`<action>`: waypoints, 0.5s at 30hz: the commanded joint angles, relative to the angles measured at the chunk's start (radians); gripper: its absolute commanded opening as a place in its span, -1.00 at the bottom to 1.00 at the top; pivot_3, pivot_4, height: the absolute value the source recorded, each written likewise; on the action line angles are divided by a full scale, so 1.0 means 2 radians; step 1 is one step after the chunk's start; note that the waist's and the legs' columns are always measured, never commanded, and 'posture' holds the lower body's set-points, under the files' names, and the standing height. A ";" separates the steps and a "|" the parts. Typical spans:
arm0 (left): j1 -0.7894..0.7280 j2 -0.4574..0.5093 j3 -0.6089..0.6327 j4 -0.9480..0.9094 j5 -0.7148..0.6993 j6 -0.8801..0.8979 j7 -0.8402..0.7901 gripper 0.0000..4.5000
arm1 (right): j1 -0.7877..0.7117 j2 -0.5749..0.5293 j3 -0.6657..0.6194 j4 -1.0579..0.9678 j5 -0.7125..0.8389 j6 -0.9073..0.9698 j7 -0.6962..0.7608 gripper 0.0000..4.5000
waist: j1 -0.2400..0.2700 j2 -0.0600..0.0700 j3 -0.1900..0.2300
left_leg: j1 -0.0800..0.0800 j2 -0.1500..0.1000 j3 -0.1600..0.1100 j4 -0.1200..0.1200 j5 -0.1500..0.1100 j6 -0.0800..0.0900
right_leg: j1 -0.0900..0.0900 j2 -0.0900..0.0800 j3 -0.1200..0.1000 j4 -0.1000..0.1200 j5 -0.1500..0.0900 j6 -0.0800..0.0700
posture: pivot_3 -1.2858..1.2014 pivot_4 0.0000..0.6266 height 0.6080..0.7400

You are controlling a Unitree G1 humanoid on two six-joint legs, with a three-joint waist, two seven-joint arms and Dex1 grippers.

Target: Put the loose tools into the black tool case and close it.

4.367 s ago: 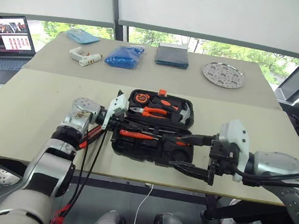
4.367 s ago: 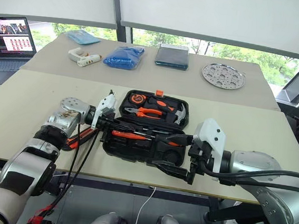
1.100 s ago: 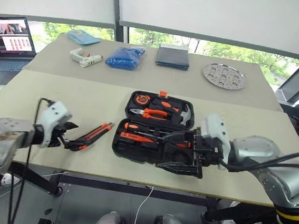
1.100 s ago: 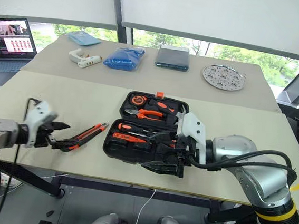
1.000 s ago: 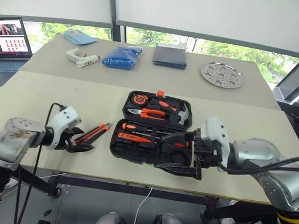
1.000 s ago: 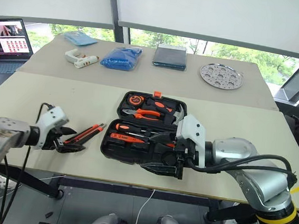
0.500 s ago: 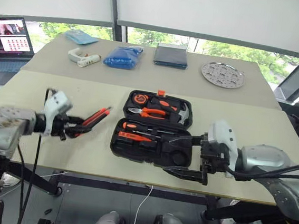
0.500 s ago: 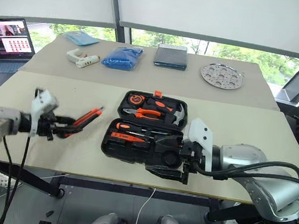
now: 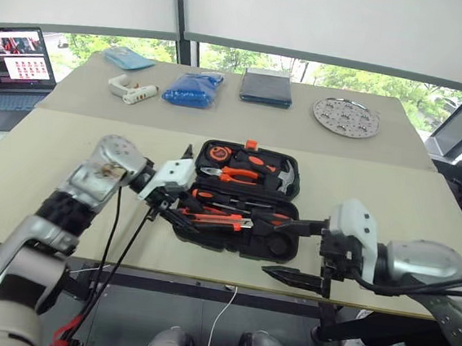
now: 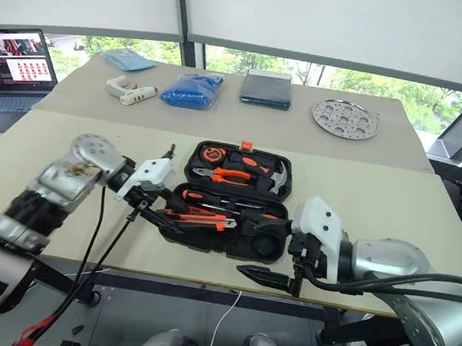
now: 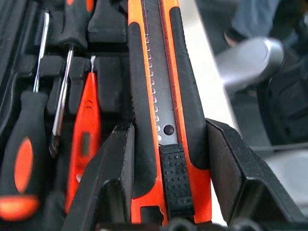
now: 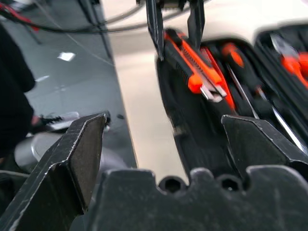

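Head view: the black ribbed plastic tool case [image 9: 241, 198] lies open at the centre of the beige desk [image 9: 36, 154]. At its 9 o'clock the left claw [image 9: 179, 215] grips the orange-black utility knife [image 9: 214, 218]; at 4 o'clock the right claw [image 9: 301, 252] stands wide open, empty.

Left wrist view: the knife hangs over the case's front edge beside the slim orange tool [image 11: 86, 139]. I think it should be lined up with its slot before release.

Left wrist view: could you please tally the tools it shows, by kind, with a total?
screwdrivers: 2
slim orange tool: 1
utility knife: 1
Total: 4
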 commanded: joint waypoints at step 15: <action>-0.071 -0.030 -0.095 0.067 -0.055 0.003 -0.002 -0.24 | 0.048 0.009 -0.048 -0.042 0.011 -0.002 -0.069 1.00 | 0.001 0.000 0.000 | 0.000 0.000 -0.002 0.001 -0.001 0.003 | 0.001 -0.001 0.000 0.000 0.000 0.001 | 0.03 -0.52 0.67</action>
